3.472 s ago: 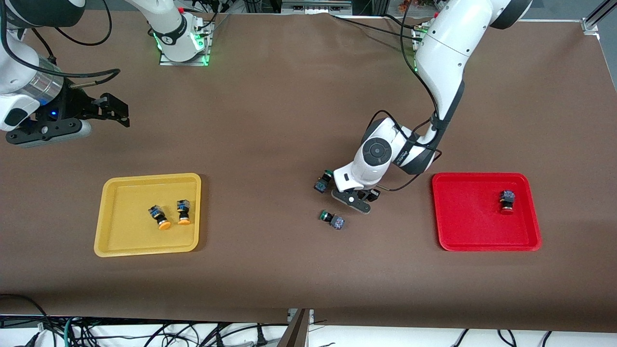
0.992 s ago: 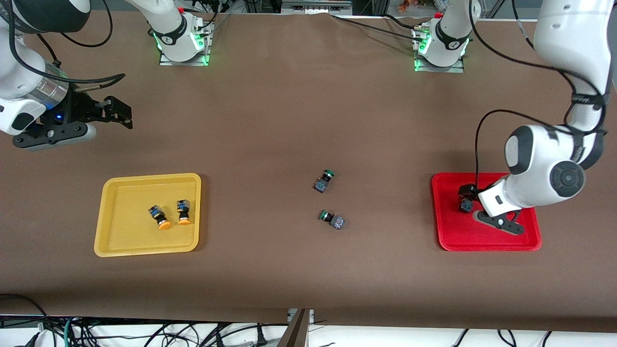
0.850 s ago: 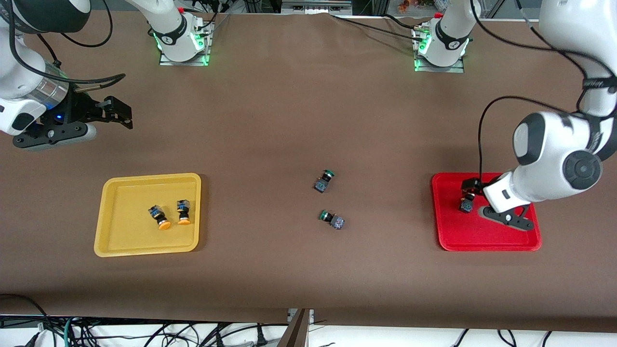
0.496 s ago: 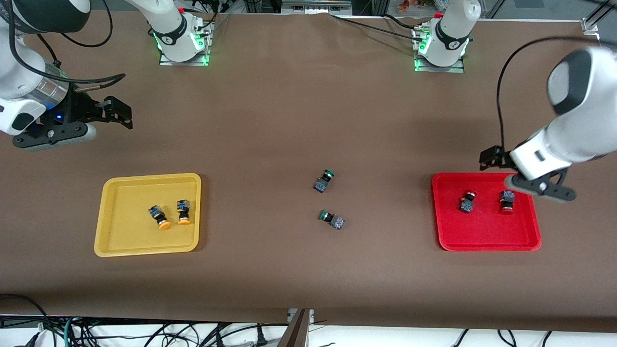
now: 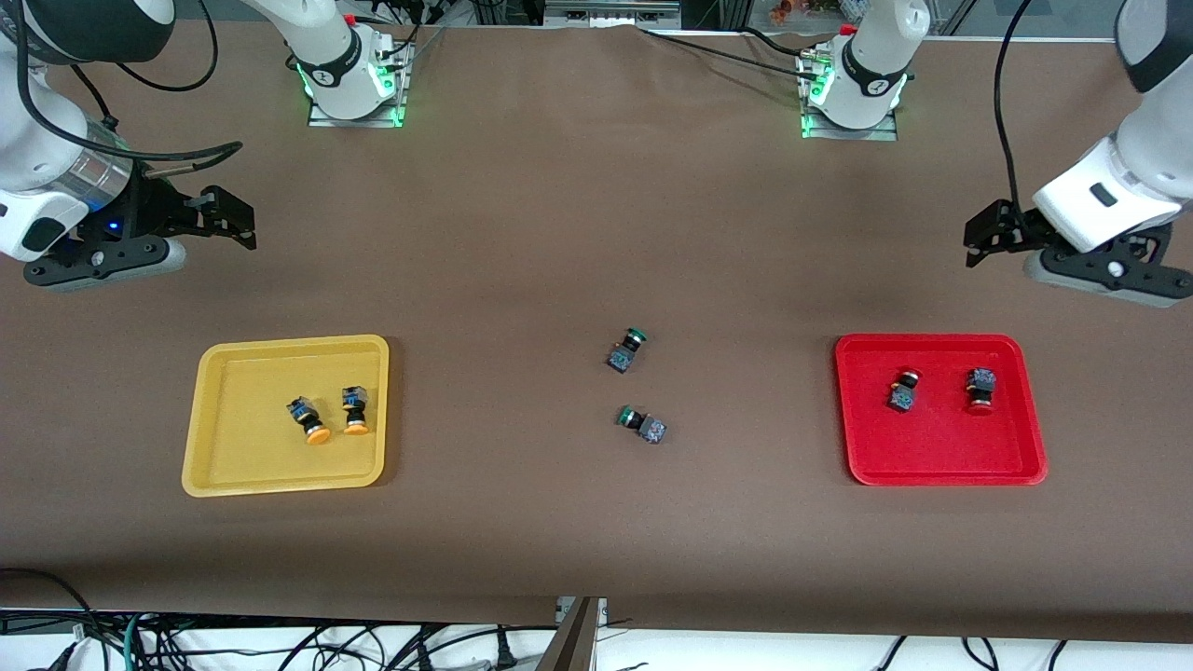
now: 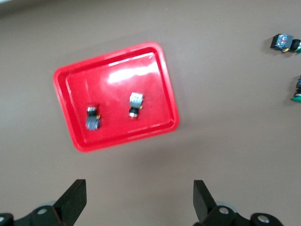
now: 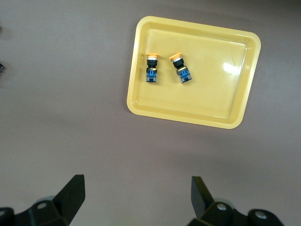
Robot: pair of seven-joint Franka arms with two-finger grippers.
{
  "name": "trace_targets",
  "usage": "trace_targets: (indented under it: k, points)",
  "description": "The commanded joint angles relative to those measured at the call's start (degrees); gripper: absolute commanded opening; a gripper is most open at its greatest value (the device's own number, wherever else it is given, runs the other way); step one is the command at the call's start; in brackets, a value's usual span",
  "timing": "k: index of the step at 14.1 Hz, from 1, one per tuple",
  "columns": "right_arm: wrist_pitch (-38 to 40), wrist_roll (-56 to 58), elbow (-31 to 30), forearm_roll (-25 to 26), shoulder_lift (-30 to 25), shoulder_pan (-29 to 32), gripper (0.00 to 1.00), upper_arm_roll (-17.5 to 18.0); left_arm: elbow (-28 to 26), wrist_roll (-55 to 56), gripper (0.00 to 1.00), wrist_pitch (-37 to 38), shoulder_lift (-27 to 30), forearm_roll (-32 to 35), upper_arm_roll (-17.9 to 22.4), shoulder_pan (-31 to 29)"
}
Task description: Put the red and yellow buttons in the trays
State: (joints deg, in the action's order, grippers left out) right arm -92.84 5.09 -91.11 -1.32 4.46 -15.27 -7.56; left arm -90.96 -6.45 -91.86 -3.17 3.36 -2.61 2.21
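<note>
Two red buttons (image 5: 902, 390) (image 5: 979, 389) lie apart in the red tray (image 5: 937, 452). Two yellow buttons (image 5: 308, 421) (image 5: 353, 411) lie side by side in the yellow tray (image 5: 238, 419). My left gripper (image 5: 986, 238) is open and empty, up over bare table at the left arm's end. In its wrist view the gripper (image 6: 139, 202) looks down on the red tray (image 6: 117, 70) and both red buttons (image 6: 92, 118) (image 6: 135, 104). My right gripper (image 5: 233, 219) waits open and empty over bare table at the right arm's end. Its wrist view (image 7: 136, 200) shows the yellow tray (image 7: 211, 94) with its buttons (image 7: 151, 69) (image 7: 181, 69).
Two green-capped buttons (image 5: 626, 349) (image 5: 642, 424) lie on the brown table between the trays; they also show at the edge of the left wrist view (image 6: 283, 42) (image 6: 297, 89). The arm bases (image 5: 354, 84) (image 5: 853, 89) stand along the table's edge farthest from the front camera.
My left gripper let go of a red button in the red tray, then rose and drew away from the tray. The right arm has not moved.
</note>
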Motion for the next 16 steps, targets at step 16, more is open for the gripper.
trace_targets:
  k: [16]
  points:
    - [0.29, 0.01, 1.2, 0.27, 0.28, 0.06, 1.0, 0.26, 4.92, 4.26, 1.0, 6.26, -2.02, -3.27, 1.03, -0.28]
